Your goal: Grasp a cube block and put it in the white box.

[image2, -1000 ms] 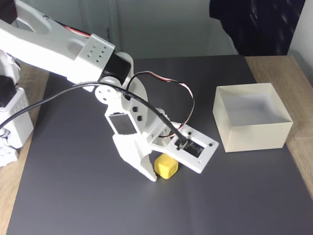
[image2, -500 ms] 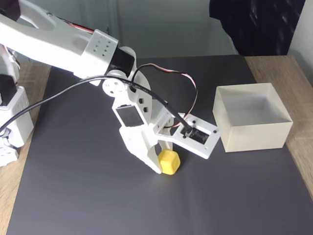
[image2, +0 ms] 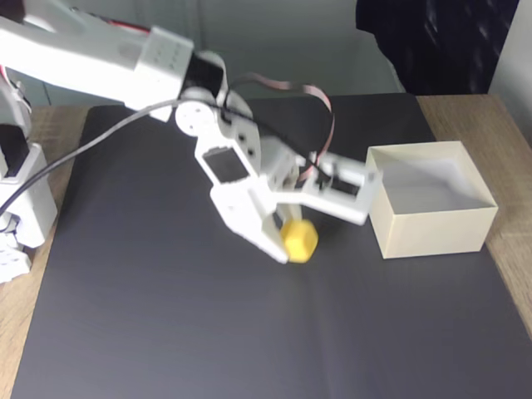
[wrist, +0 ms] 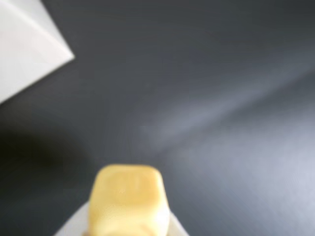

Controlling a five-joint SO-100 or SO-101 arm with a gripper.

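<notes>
Gripper (image2: 293, 237) is clamping the cube (image2: 298, 239), carrying it clear of the mat (image2: 166, 332). Box (image2: 432, 229) is sitting at the mat's right edge in the fixed view, near the cube.

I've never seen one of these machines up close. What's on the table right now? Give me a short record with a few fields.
surface: dark grey mat on a wooden table
machine: white arm reaching in from the left of the fixed view
tool: tool shut on the yellow cube
yellow cube: yellow cube held in the tool, seemingly raised off the mat
white box: white box, open-topped, to the right of the cube in the fixed view, nothing visible inside
cube in box: not yet
</notes>
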